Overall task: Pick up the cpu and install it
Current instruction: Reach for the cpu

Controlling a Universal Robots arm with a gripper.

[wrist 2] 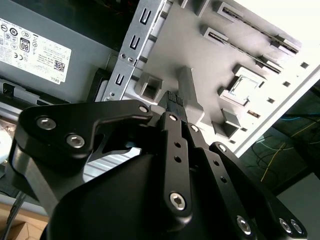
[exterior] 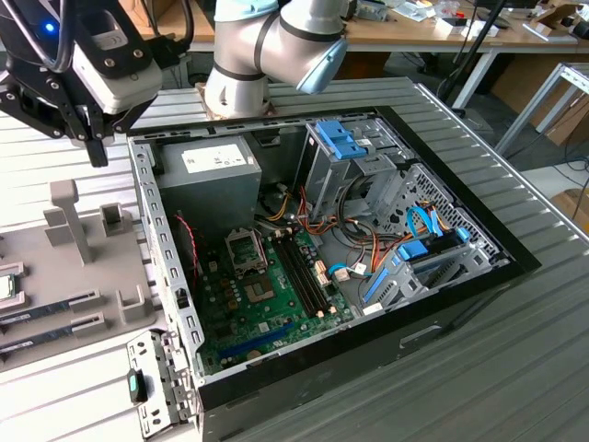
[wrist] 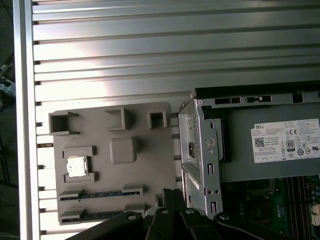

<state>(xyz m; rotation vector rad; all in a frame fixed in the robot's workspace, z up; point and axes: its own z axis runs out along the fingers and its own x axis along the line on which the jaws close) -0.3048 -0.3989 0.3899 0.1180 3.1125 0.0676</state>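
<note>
Ribbed metal bench (exterior: 515, 368) carries everything, with cluttered wooden desks behind it at the top of the exterior view. An open desktop computer case (exterior: 368, 343) lies on its side across the middle of the frame. The pale robot arm (exterior: 267, 46) rises behind it at the upper centre. A grey fixture tray (exterior: 46, 267) lies on the bench at the exterior view's left, just beside the case wall. Inside the case, a grey power supply (exterior: 207, 180) fills the upper left corner. The green motherboard (exterior: 248, 313) lies below it, and its cpu socket (exterior: 247, 250) stands open.

The black gripper (exterior: 95, 152) hangs in the upper left of the exterior view, over the gap between tray and case. In both wrist views its fingers (wrist 2: 172, 100) are pressed together with nothing between them. The cpu (wrist: 76, 166) lies flat in a square recess of the tray, well apart from the gripper, with two memory sticks (wrist: 100, 192) in slots near it.
</note>
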